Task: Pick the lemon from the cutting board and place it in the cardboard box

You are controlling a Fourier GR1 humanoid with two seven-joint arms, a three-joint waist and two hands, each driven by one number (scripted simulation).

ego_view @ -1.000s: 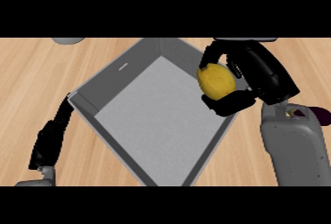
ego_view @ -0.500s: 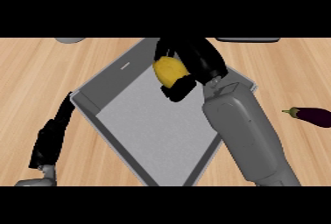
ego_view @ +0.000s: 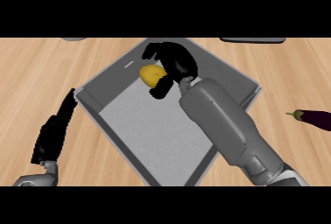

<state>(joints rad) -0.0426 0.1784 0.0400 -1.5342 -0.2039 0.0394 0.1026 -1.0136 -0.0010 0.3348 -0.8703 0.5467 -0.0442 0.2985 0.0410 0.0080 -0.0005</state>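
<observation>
The yellow lemon [ego_view: 150,75] is held in my right hand [ego_view: 173,65], whose fingers and thumb curl round it, over the far left part of the grey box [ego_view: 155,131]. The box is a shallow, open, grey-walled container lying diagonally on the wooden counter. My right forearm [ego_view: 223,124] crosses over the box from the lower right. My left hand [ego_view: 55,131] rests edge-on beside the box's left wall, fingers straight and pointing away from me. Only the edge of the cutting board shows in this view.
A purple eggplant [ego_view: 315,118] lies on the counter at the right edge. The cutting board [ego_view: 253,40] sits at the top right and a grey object [ego_view: 74,39] at the top left.
My right hand has carried the lemon leftward, from the box's right rim to over its far left part, and the forearm now lies across the box. The left hand has not moved.
</observation>
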